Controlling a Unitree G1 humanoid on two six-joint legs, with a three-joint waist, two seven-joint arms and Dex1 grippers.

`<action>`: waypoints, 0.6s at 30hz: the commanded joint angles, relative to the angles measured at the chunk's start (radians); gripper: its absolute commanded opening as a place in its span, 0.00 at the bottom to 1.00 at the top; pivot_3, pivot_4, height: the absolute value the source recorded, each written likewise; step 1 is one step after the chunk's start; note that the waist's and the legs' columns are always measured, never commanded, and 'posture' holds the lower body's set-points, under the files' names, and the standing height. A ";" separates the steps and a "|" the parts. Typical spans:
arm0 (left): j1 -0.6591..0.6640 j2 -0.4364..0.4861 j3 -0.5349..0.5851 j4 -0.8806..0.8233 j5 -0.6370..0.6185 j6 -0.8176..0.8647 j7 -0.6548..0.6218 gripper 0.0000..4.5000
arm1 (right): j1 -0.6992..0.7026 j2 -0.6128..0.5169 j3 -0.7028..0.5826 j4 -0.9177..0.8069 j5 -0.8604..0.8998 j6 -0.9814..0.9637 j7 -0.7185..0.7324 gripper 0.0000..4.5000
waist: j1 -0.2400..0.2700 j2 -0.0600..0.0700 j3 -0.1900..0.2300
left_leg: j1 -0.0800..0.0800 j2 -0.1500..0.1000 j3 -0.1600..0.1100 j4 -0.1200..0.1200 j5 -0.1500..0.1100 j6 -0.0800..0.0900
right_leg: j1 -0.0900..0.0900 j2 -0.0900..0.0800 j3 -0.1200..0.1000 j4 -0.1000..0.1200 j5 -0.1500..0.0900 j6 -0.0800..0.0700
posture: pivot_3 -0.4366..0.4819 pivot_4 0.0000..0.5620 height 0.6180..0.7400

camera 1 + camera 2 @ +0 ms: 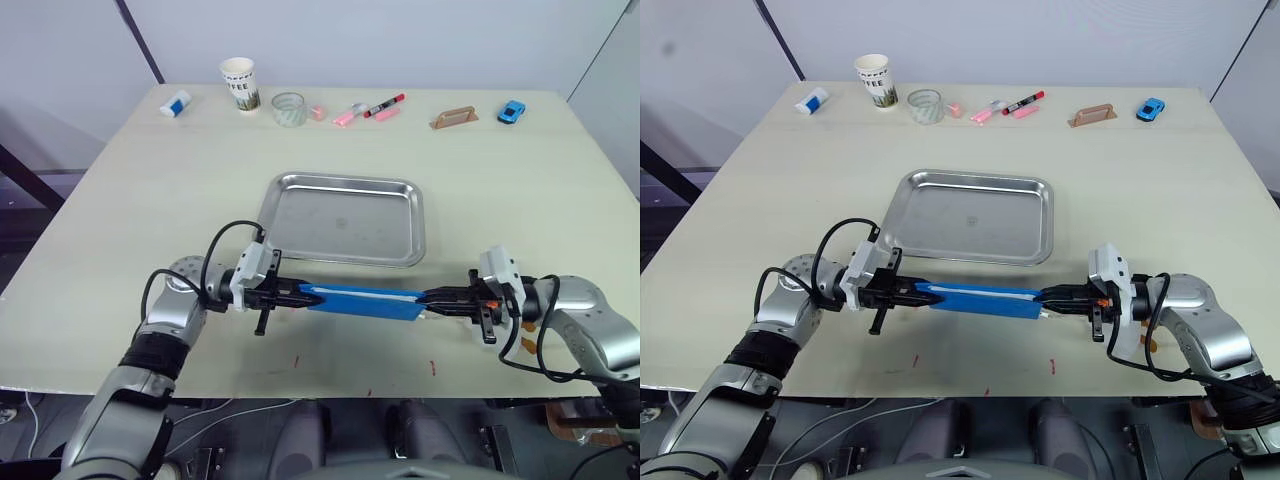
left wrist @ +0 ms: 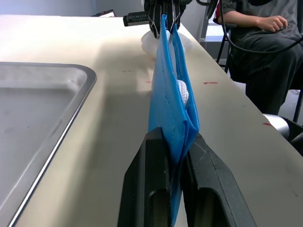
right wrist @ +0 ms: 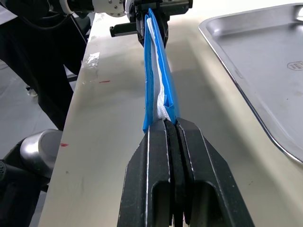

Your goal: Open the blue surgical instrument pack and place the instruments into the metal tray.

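Observation:
The blue surgical instrument pack (image 1: 362, 301) hangs stretched on edge between my two grippers, just above the table in front of the metal tray (image 1: 345, 220). My left gripper (image 1: 300, 295) is shut on its left end, and the left wrist view shows the blue fabric (image 2: 173, 109) pinched between the fingers. My right gripper (image 1: 428, 297) is shut on the right end, where white lining (image 3: 163, 106) shows at the fold. The pack's top edge gapes along its length. The instruments are hidden. The tray holds nothing.
Along the table's far edge stand a paper cup (image 1: 240, 84), a clear round container (image 1: 289, 109), pink and red markers (image 1: 368, 110), a wooden block (image 1: 454, 118), a blue toy car (image 1: 512, 111) and a small blue-white item (image 1: 175, 103). A seated person (image 2: 255, 28) is beside the table.

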 commanded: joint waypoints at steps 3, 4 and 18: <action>0.034 0.013 0.036 -0.105 -0.037 0.055 -0.043 0.01 | 0.037 -0.017 -0.070 -0.094 0.048 0.026 0.004 0.00 | -0.002 0.000 0.000 | 0.000 0.000 0.000 0.000 0.000 0.000 | 0.000 0.000 0.000 0.000 0.000 0.000 | 0.48 0.27 0.90; 0.042 0.016 0.037 -0.119 -0.038 0.063 -0.043 0.01 | 0.045 -0.020 -0.079 -0.106 0.055 0.035 -0.001 0.00 | -0.002 0.000 0.000 | 0.000 0.000 0.000 0.000 0.000 0.000 | 0.000 0.000 0.000 0.000 0.000 0.000 | 0.48 0.27 0.90; 0.116 0.005 0.080 -0.196 -0.009 0.096 -0.029 0.00 | 0.225 -0.096 -0.251 -0.199 0.087 0.064 -0.006 0.98 | -0.002 0.000 0.000 | 0.000 0.000 0.000 0.000 0.000 0.000 | 0.000 0.000 0.000 0.000 0.000 0.000 | 0.48 0.27 0.90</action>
